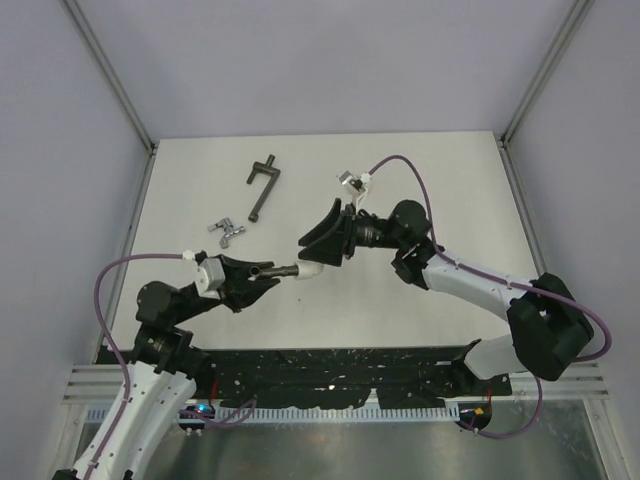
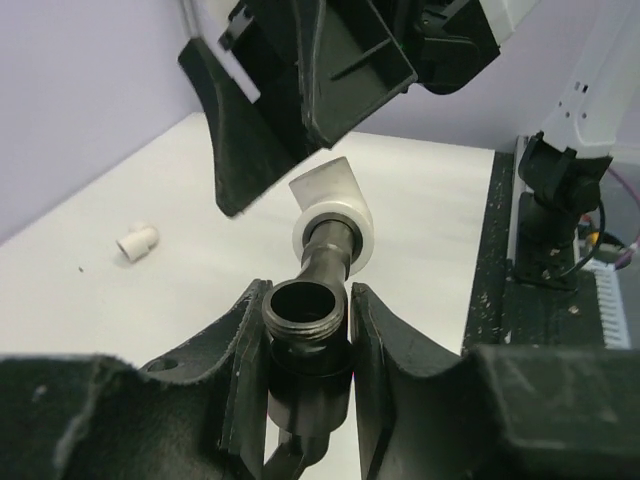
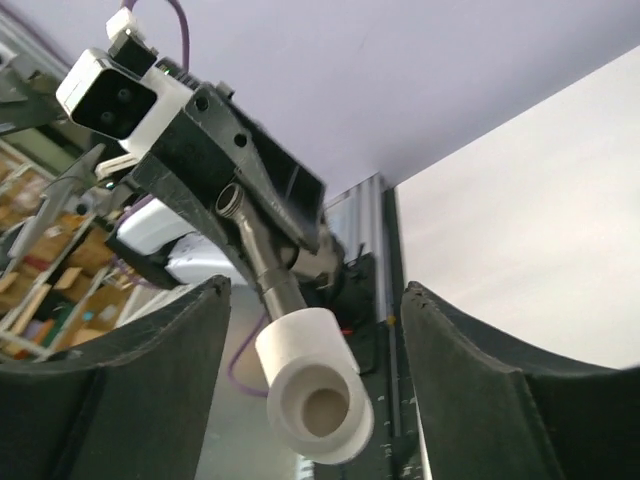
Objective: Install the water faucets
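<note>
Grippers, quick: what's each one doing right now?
Left gripper: closed, holding the dark faucet.
Right gripper: open, straddling the white elbow fitting on the faucet's end, not gripping it.

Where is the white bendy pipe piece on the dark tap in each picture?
Top external: white elbow near the picture's centre.
Left wrist: elbow at centre, just beyond the dark faucet.
Right wrist: elbow low centre, opening towards the camera.
Shared landmark: that dark faucet it sits on.

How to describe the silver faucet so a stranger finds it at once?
On the white table, look far left. Beside the long dark T-handled bar lies the silver faucet: small and shiny, unlike the dark faucet held by the left gripper.
</note>
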`<control>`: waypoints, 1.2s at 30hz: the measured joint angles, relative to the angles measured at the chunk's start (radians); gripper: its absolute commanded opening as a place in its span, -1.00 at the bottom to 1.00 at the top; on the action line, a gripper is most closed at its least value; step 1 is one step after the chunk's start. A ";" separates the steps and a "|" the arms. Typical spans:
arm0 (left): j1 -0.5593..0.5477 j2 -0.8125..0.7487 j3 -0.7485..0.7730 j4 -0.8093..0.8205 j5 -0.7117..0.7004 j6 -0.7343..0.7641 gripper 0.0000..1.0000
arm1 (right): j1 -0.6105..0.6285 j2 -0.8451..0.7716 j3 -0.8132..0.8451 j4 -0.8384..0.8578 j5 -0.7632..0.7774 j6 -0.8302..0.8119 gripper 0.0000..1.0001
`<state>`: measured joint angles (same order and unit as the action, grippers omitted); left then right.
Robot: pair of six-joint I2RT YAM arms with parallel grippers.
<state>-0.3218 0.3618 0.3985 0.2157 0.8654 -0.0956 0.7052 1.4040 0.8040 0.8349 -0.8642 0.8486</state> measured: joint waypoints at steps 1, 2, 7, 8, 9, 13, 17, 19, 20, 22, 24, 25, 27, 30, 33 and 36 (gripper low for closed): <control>-0.002 -0.002 -0.004 -0.006 -0.021 -0.040 -1.00 | -0.016 -0.006 0.000 0.002 0.014 -0.024 0.56; -0.004 -0.002 -0.005 -0.010 -0.046 -0.089 -1.00 | -0.031 -0.018 -0.001 -0.002 0.027 -0.059 0.57; -0.005 0.025 0.005 -0.072 -0.165 -0.325 -1.00 | -0.064 -0.146 -0.025 -0.071 0.105 -0.332 0.60; -0.005 0.037 0.005 -0.076 -0.183 -0.380 -1.00 | -0.063 -0.181 -0.036 -0.087 0.112 -0.398 0.60; -0.005 0.048 0.005 -0.080 -0.201 -0.436 -1.00 | -0.059 -0.219 -0.051 -0.099 0.116 -0.468 0.60; -0.005 0.099 0.005 -0.065 -0.242 -0.668 -1.00 | -0.035 -0.334 -0.123 -0.113 0.118 -0.734 0.60; -0.005 0.173 0.005 -0.025 -0.243 -0.854 -1.00 | 0.032 -0.365 -0.143 -0.196 0.128 -0.962 0.58; -0.005 0.207 0.009 -0.010 -0.230 -0.925 -1.00 | 0.069 -0.368 -0.143 -0.245 0.149 -1.058 0.57; -0.005 0.226 0.011 -0.004 -0.224 -0.953 -1.00 | 0.085 -0.368 -0.143 -0.271 0.162 -1.101 0.57; -0.005 0.250 0.016 -0.002 -0.213 -0.995 -1.00 | 0.107 -0.368 -0.141 -0.317 0.183 -1.170 0.56; -0.005 0.258 0.024 -0.001 -0.201 -1.028 -1.00 | 0.120 -0.368 -0.140 -0.357 0.203 -1.229 0.54; -0.005 0.259 0.027 0.006 -0.195 -1.043 -1.00 | 0.123 -0.367 -0.140 -0.369 0.214 -1.250 0.52; -0.005 0.259 0.035 0.027 -0.182 -1.074 -1.00 | 0.125 -0.364 -0.140 -0.387 0.237 -1.287 0.51; -0.005 0.266 0.040 0.070 -0.161 -1.114 -1.00 | 0.127 -0.352 -0.140 -0.404 0.262 -1.321 0.45; -0.005 0.278 0.040 0.101 -0.144 -1.149 -1.00 | 0.130 -0.335 -0.138 -0.411 0.277 -1.340 0.32; -0.005 0.284 0.040 0.122 -0.131 -1.165 -1.00 | 0.132 -0.319 -0.132 -0.413 0.279 -1.335 0.19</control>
<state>-0.3264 0.6460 0.4389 0.3378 0.7341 -1.2606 0.8368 1.0847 0.6716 0.4217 -0.5854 -0.4866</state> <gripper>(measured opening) 0.350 0.654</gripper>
